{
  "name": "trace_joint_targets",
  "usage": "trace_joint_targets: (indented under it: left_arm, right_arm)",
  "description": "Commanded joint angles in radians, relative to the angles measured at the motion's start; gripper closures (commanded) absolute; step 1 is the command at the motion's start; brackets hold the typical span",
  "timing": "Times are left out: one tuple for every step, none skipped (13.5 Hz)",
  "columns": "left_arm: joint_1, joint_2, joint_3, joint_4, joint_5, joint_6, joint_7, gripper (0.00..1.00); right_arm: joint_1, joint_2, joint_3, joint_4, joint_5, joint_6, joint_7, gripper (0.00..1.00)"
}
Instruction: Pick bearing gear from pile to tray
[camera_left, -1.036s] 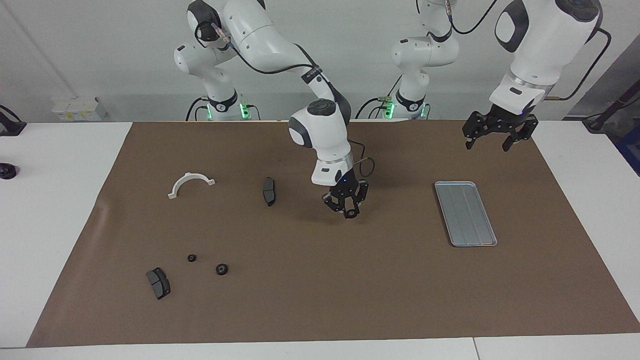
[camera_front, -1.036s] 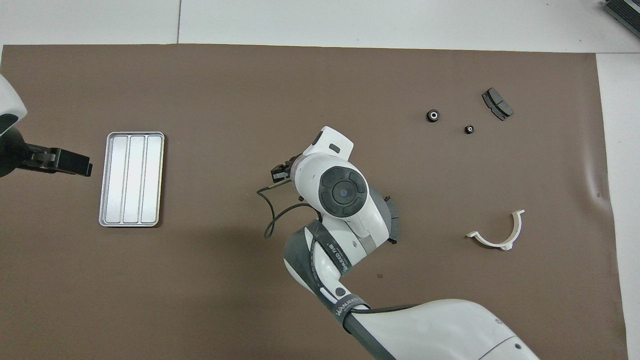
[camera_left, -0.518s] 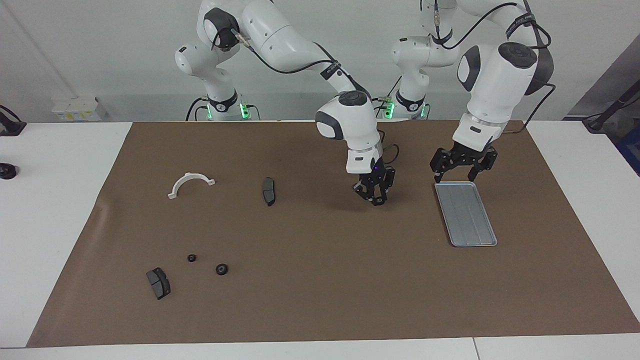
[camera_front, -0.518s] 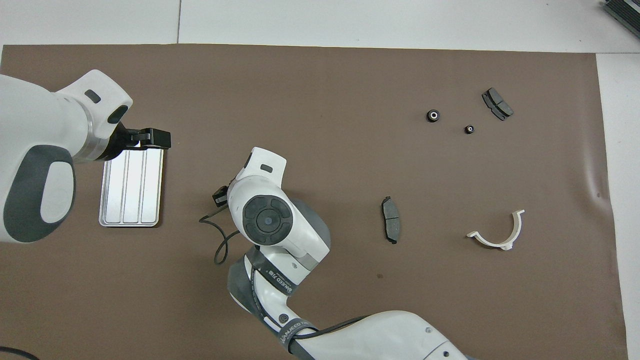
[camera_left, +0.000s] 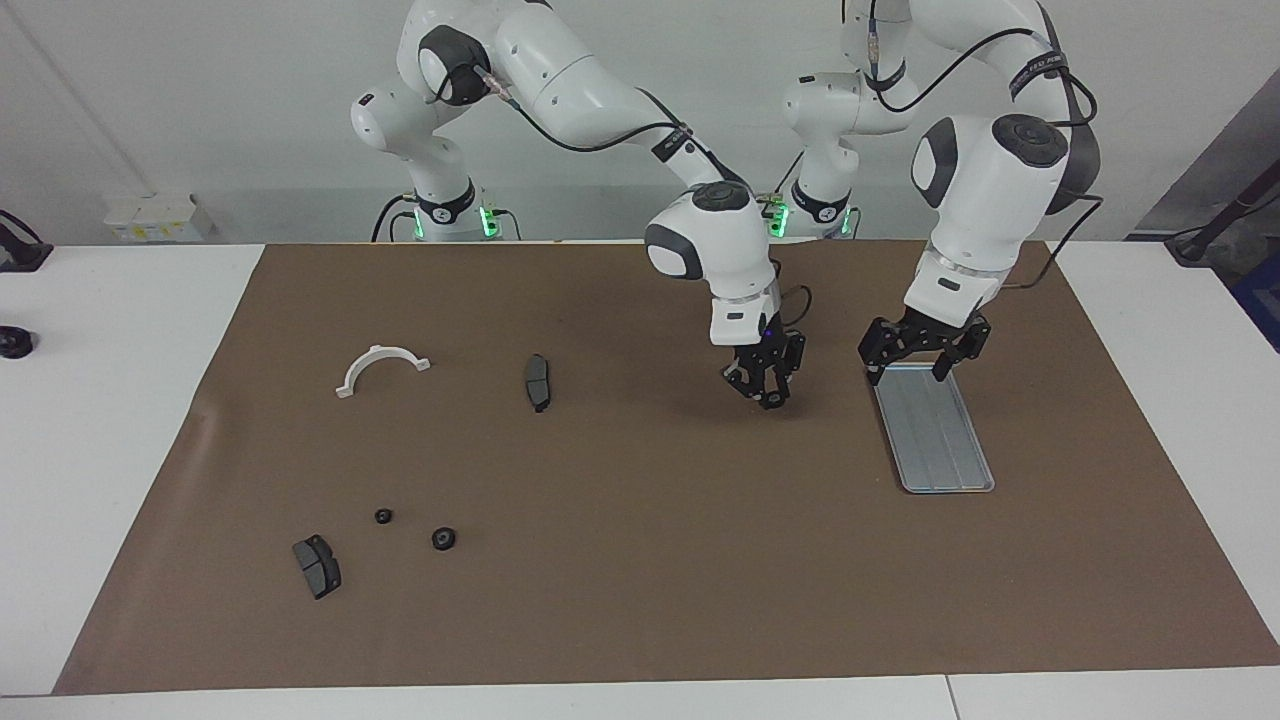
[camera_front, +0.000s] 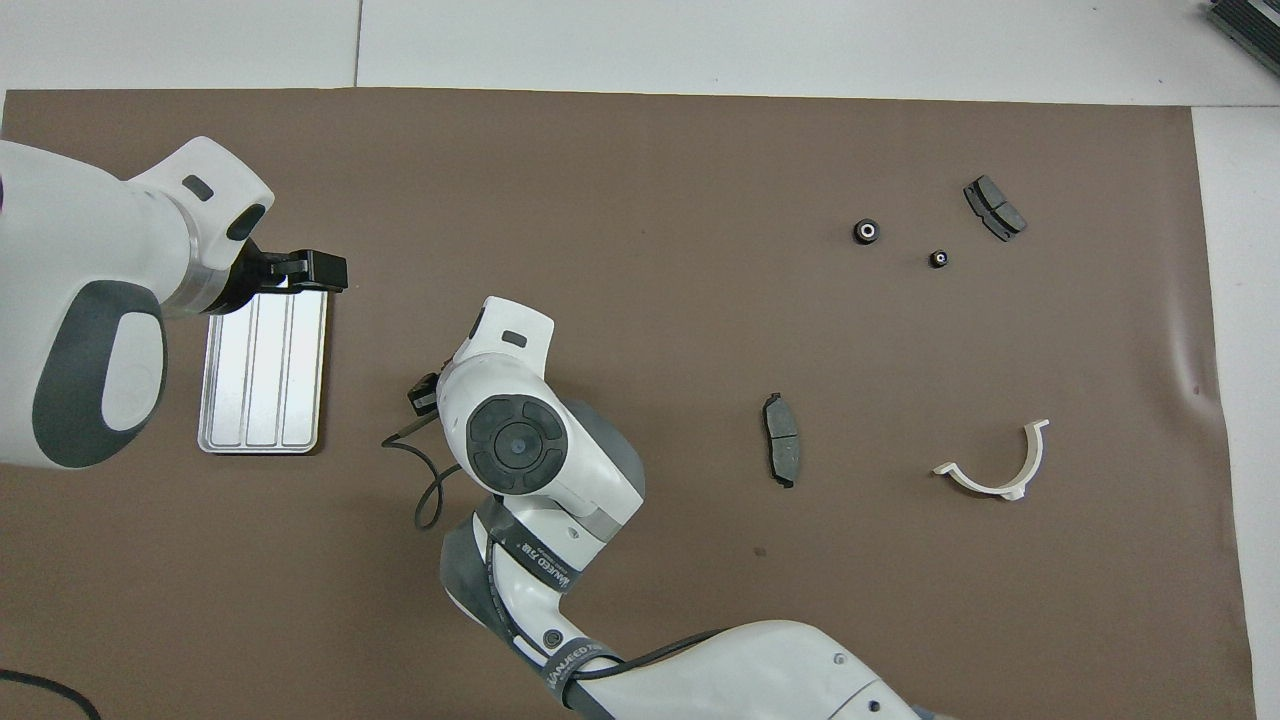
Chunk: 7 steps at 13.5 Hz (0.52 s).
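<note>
While mid-carry, step: bearing gear (camera_left: 773, 402) headed for tray (camera_left: 950, 455).
right gripper (camera_left: 768, 394): narrow, apparently pinched the gear, beside tray.
left gripper (camera_left: 906, 366): wide, empty, over tray's end.
next: needed shift over tray, lower, release.

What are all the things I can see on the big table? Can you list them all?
mat: one, brown, covering the table
table: one, white, under the mat
tray: one, silver, at the left arm's end, nothing in it
gears: two, black, on the mat at the right arm's end, farther from the robots than the bracket
brake pads: two, dark grey, one beside the gears, one beside the bracket
bracket: one, white half-ring, at the right arm's end
held gear: looks like one, black, in the right gripper
left gripper: black, open, over the tray's end farther from the robots
right gripper: black, shut on the held gear, over bare mat beside the tray
</note>
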Motion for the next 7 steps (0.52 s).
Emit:
trace_joint_targets:
  left_arm:
    - [-0.007, 0.001, 0.009, -0.001, -0.006, 0.009, -0.011, 0.00]
    - [-0.007, 0.003, 0.009, -0.001, -0.006, 0.007, -0.011, 0.00]
    - [-0.008, 0.003, 0.007, -0.003, -0.006, 0.007, -0.012, 0.00]
    - [-0.009, 0.004, 0.007, -0.003, -0.006, 0.005, -0.014, 0.00]
    - [-0.010, 0.004, 0.007, -0.003, -0.006, 0.002, -0.022, 0.00]
    - [-0.010, 0.006, 0.007, -0.003, -0.006, 0.004, -0.040, 0.00]
    - [-0.012, 0.016, 0.007, -0.003, -0.006, 0.010, -0.057, 0.00]
  right_arm:
    - [-0.015, 0.007, 0.008, 0.019, 0.024, -0.033, 0.028, 0.78]
    - [-0.017, 0.007, 0.006, 0.021, 0.037, -0.035, 0.028, 0.70]
    - [-0.020, 0.007, 0.006, 0.023, 0.037, -0.038, 0.027, 0.59]
    - [-0.031, 0.007, 0.006, 0.023, 0.034, -0.042, 0.027, 0.59]
    - [-0.035, 0.007, 0.006, 0.026, 0.031, -0.059, 0.025, 0.57]
    - [-0.038, 0.007, 0.006, 0.027, 0.026, -0.074, 0.021, 0.55]
    - [-0.038, 0.006, 0.006, 0.027, 0.021, -0.076, 0.018, 0.55]
